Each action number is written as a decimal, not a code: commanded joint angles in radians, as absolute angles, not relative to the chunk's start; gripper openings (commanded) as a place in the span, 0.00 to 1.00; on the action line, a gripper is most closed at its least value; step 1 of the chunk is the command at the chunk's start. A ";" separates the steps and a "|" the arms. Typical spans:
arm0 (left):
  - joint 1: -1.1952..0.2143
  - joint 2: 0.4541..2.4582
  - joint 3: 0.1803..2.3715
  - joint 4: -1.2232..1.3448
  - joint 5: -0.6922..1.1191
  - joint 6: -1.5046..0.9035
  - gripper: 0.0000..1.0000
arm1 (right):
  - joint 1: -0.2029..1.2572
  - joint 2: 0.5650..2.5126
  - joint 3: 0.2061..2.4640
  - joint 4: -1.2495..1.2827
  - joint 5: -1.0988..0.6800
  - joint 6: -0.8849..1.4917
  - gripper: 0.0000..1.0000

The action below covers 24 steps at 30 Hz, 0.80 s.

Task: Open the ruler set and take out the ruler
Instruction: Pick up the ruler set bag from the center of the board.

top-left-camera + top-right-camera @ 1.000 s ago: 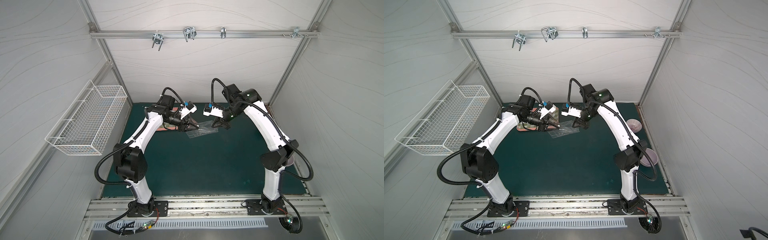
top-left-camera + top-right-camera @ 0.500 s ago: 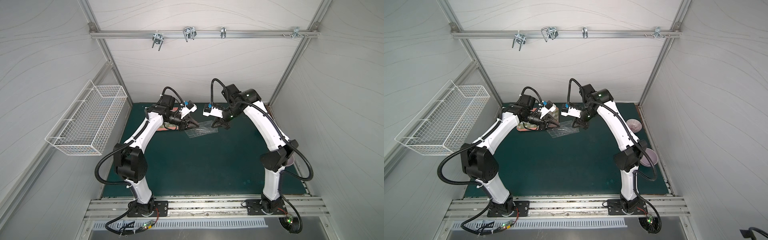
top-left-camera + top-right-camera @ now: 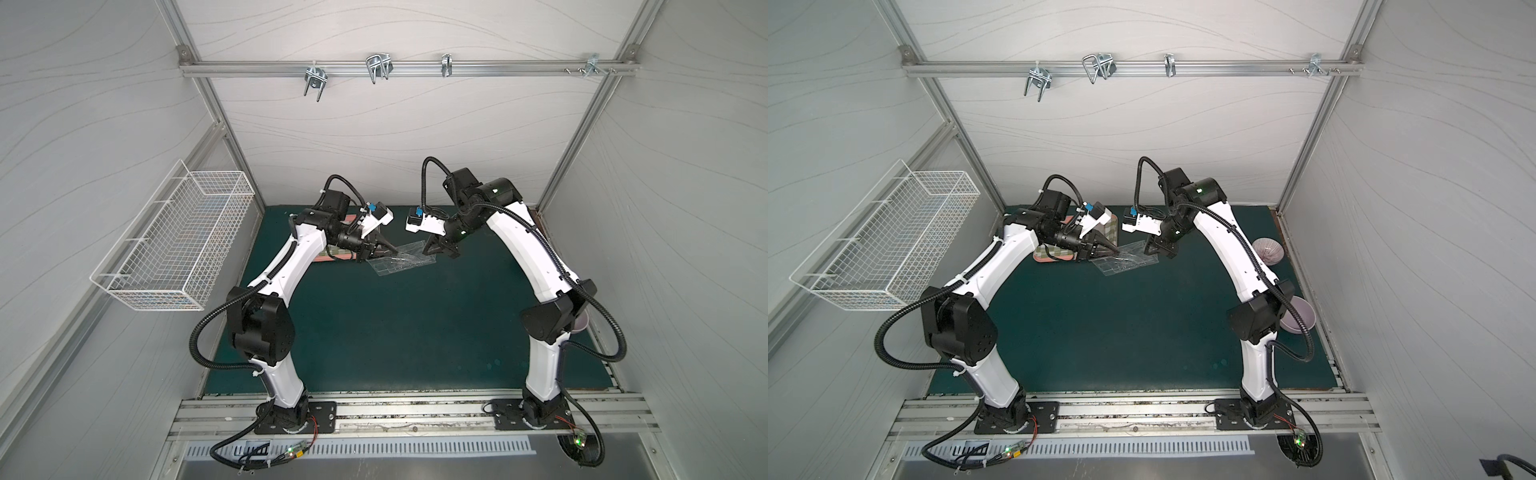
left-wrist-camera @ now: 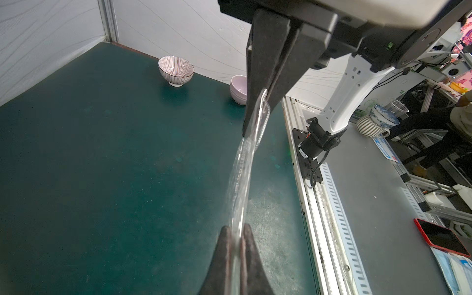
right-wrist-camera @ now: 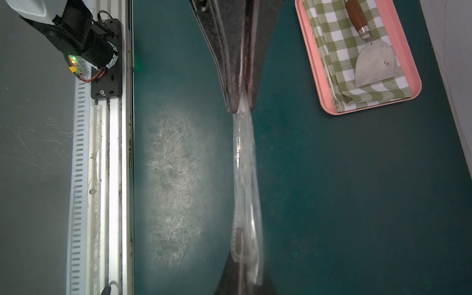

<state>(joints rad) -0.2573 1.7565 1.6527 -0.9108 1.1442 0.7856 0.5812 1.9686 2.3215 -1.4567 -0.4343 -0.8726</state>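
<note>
Here, strung between left claw (image 3: 395,251) and right claw (image 3: 428,250), both clamped shut on opposite ends of ruler set (image 3: 402,262); long axis claw to claw.

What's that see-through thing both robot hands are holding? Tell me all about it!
It's the ruler set, a flat, clear plastic pouch with faint dark print. The left gripper pinches one end and the right gripper pinches the opposite end, so it hangs stretched between them above the green mat, slightly wrinkled.
</note>
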 commanded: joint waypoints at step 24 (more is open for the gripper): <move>-0.261 1.654 1.594 -0.720 1.136 0.711 0.00 | 0.578 1.901 2.221 -1.376 -0.441 -0.869 0.03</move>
